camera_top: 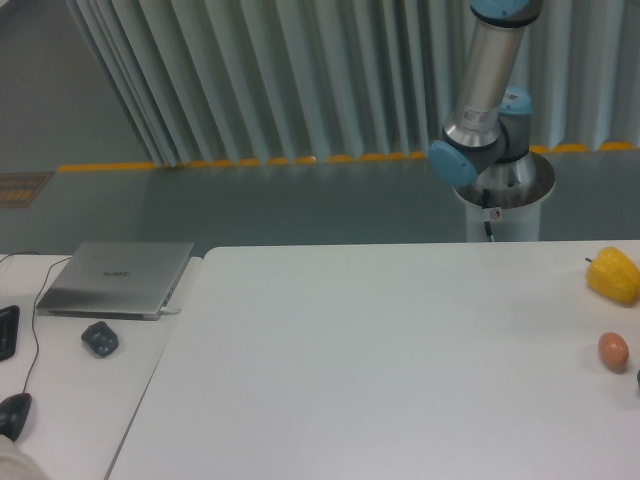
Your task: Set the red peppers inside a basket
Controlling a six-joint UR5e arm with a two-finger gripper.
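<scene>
Table point(380, 360) with one yellow pepper point(613, 275), one orange-brown egg point(613, 350) (claw unseen, state untellable).

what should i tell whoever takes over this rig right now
End effector: not in view; only the arm's lower links and its base show behind the table, so its state cannot be read.
Job's things: no red pepper and no basket are visible in this view.
On the white table: a yellow bell pepper and a small orange-brown egg-shaped item at the right edge, plus a dark sliver at the frame edge too cut off to identify.
Done: nothing can be confirmed.
Left: find the red pepper and the basket, then check the end effector before moving.
</scene>
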